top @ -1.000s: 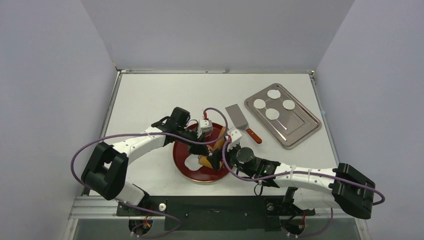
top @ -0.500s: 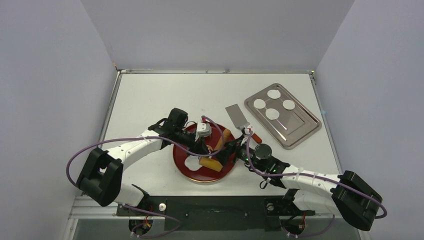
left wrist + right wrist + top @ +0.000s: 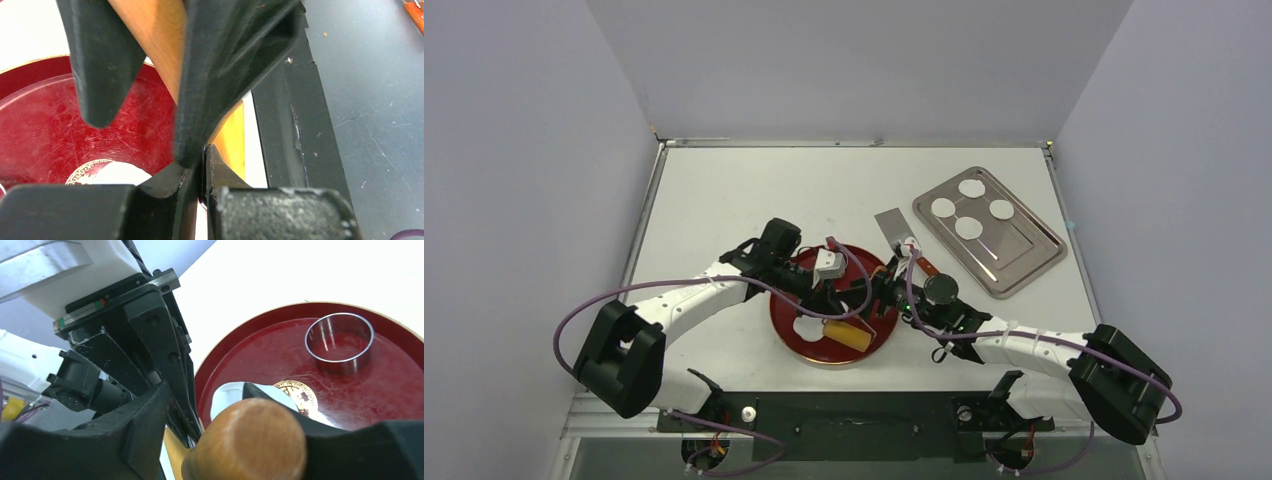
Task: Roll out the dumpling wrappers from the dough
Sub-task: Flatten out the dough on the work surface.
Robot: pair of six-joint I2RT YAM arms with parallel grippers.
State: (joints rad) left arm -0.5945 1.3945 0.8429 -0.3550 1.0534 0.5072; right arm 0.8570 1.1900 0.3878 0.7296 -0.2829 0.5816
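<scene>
Left gripper (image 3: 142, 136) is closed on the pin (image 3: 846, 334): in its wrist view the wood fills the gap between the right gripper's two dark fingers, with the paler yellow barrel showing just below them. Right gripper (image 3: 880, 300) clasps the pin too, and in its wrist view the rounded wooden knob sits between its fingers, with the left gripper's fingers close ahead. From above, the two grippers meet over the right half of the red plate (image 3: 876, 338), and the barrel lies low on the plate's near side. The dough (image 3: 806, 326) is a thin white patch with an uneven edge, flat on the plate, just left of the barrel and partly over the plate's gold centre mark. A metal ring (image 3: 340, 365) stands upright on the plate, apart from the dough. Beyond the plate a spatula (image 3: 894, 232) with a red handle lies on the table (image 3: 754, 190), its blade pointing away from the arms. To the right of the spatula is a steel tray (image 3: 1014, 255), set at an angle and well apart from the plate. Four wrappers (image 3: 968, 228) lie on its far-left part, all separate from one another, while its near-right part is bare metal.
</scene>
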